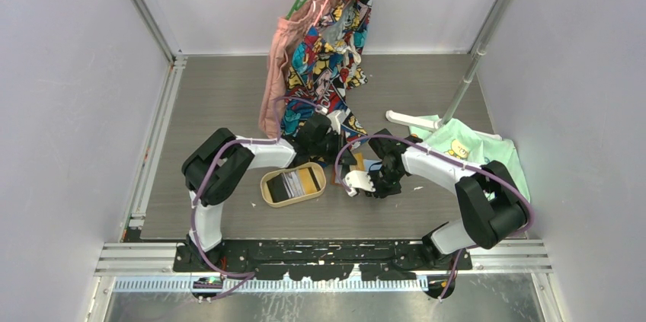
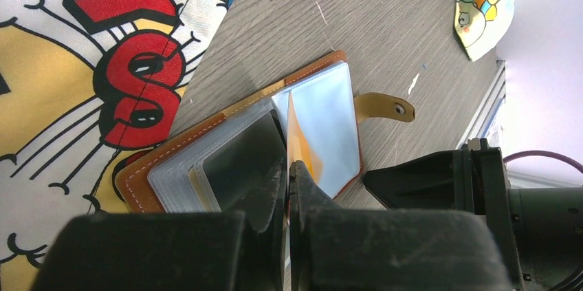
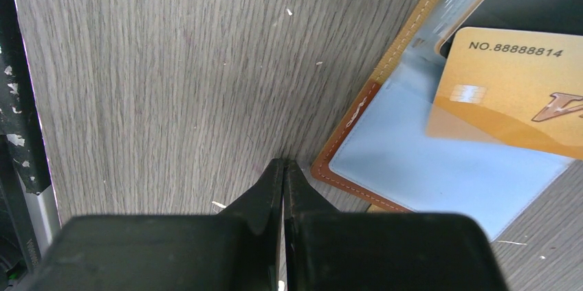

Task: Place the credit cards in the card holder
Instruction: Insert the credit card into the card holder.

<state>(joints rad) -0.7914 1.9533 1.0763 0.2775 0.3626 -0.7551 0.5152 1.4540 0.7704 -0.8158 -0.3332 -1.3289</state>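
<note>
Nearest us, we count three cards (image 1: 293, 183) in one oval tray (image 1: 265, 185): black, striped, yellow. Our right gripper (image 3: 283, 166) has its fingers pressed together, empty, just beside the one card holder (image 3: 426, 174), lying open on the table (image 3: 151, 64). Our left gripper (image 2: 289, 170) pinches one more yellow card (image 2: 301, 143) over it. Far back hang clothes (image 1: 320, 40).
</note>
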